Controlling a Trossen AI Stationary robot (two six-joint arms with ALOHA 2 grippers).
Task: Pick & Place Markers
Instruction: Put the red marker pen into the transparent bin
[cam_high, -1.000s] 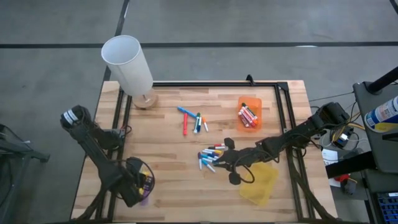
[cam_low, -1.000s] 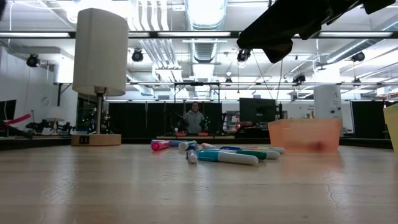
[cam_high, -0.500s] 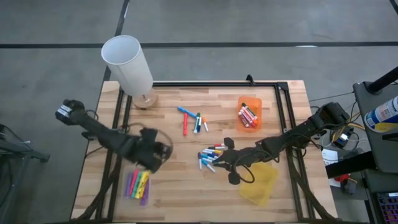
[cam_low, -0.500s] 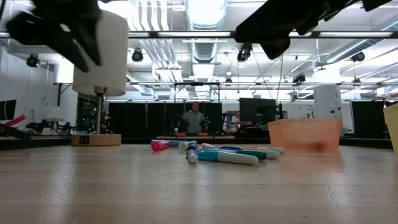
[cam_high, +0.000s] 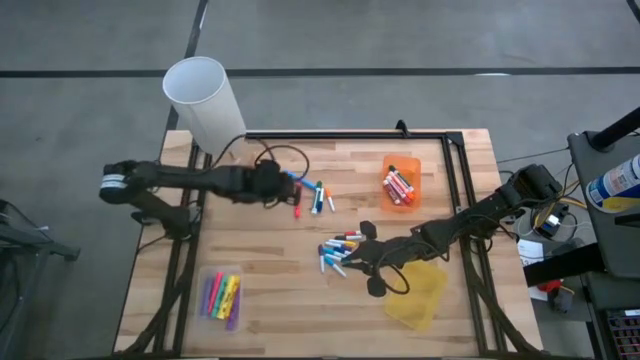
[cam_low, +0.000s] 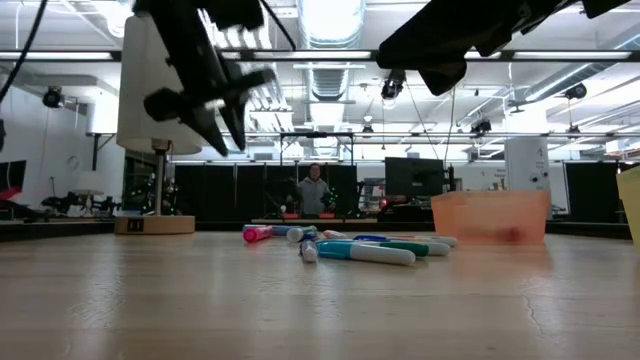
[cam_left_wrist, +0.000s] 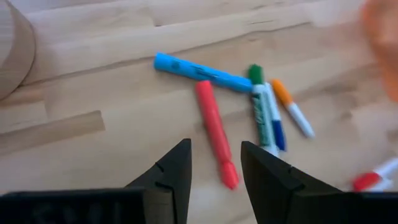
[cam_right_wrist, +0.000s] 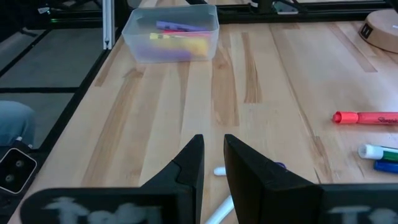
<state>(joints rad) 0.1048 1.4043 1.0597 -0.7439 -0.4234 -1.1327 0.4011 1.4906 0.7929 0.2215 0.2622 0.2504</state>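
Wooden counter (cam_high: 270, 270) from above: markers (cam_high: 312, 196) loose near centre, clear bin (cam_high: 221, 296) at 7 o'clock and orange bin (cam_high: 401, 182) at 2 o'clock both holding markers; left gripper (cam_high: 283, 186) fingers apart, empty. At counter level, a person (cam_low: 313, 189) stands far behind. Right gripper (cam_right_wrist: 212, 163) fingers narrow, empty.

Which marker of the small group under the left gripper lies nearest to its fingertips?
The red marker: it points into the gap of the open left gripper, while the light-blue marker lies crosswise beyond it.

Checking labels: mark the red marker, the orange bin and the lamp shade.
red marker (cam_left_wrist: 215, 132), left wrist view, middle of its barrel
orange bin (cam_high: 402, 182), high view, its markers' side wall
lamp shade (cam_high: 205, 103), high view, its white side
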